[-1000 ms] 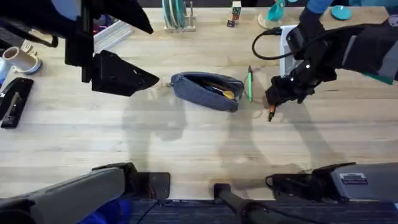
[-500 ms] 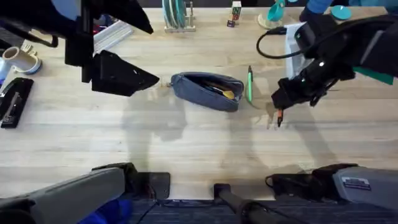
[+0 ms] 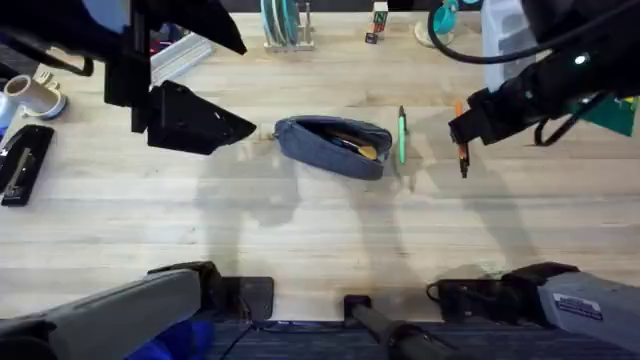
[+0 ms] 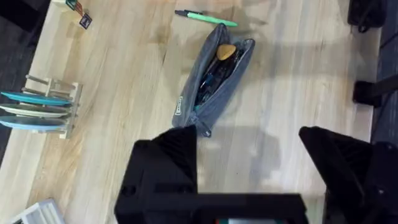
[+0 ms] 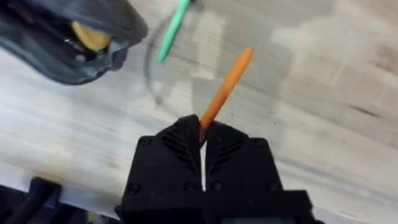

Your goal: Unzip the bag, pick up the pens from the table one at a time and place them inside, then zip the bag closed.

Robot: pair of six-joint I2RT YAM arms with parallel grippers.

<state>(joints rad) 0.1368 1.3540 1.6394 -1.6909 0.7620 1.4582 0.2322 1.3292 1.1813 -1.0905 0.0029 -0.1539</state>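
— how far along?
— bag (image 3: 333, 146) already unzipped, lying mid-worktop (image 3: 300, 230) with its mouth gaping; something yellowish and a few dark items visible inside, though hard to say what.
— any pens in yet?
— can't tell from here. orange pen (image 5: 225, 84) clamped in the right pincer (image 5: 203, 138), jaws closed tight around its middle, lifted clear of the wood, off to the right of the bag. green pen (image 3: 401, 134) flat on the worktop, just beside the bag's right end.
— and the left pincer (image 4: 249, 146)?
— spread wide, holding nothing, hovering above the worktop left of the bag.
— so what's left?
— probably: carry orange over and drop it in, fetch green, same again, then zip shut. roughly a third done, at a guess.
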